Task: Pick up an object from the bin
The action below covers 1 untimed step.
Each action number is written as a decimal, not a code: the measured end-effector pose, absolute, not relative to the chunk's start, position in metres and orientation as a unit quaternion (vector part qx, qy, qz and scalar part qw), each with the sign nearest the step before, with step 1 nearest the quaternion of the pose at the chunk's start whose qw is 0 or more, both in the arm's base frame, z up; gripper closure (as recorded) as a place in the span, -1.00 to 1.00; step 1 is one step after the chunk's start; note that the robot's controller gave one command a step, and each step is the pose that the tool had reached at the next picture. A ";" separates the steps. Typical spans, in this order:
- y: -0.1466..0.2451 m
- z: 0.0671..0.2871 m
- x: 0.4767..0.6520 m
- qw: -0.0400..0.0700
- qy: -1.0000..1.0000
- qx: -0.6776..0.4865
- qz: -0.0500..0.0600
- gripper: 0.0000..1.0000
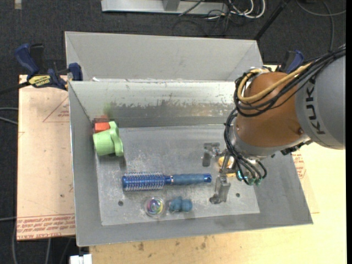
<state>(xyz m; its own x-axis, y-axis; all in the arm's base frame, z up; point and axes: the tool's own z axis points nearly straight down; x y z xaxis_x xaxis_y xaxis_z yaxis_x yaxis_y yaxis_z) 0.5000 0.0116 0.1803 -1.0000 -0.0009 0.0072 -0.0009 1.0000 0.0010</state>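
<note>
The gripper point(215, 173), fingers apart, straddles the handle tip of the blue hairbrush point(166, 180) lying along the near side of the bin point(165, 147); probably light, stiff, smooth plastic; the slim handle suits a grip, though it may slip

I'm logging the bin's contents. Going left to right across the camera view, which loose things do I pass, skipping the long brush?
Red block → green toy → clear ball → blue lump → yellow-orange object by the gripper

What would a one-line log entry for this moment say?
gripper: open | at: handle end of blue hairbrush | held: nothing | nearby: blue lump, small ball
</note>
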 end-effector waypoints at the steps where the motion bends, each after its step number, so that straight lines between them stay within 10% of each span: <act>1: 0.045 0.065 0.559 0.001 -0.999 -0.041 -0.001 -1.00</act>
<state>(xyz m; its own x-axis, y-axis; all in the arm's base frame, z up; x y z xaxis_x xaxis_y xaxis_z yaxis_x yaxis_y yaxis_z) 0.5587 0.0448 0.0654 -0.9966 0.0818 0.0022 0.0818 0.9966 0.0020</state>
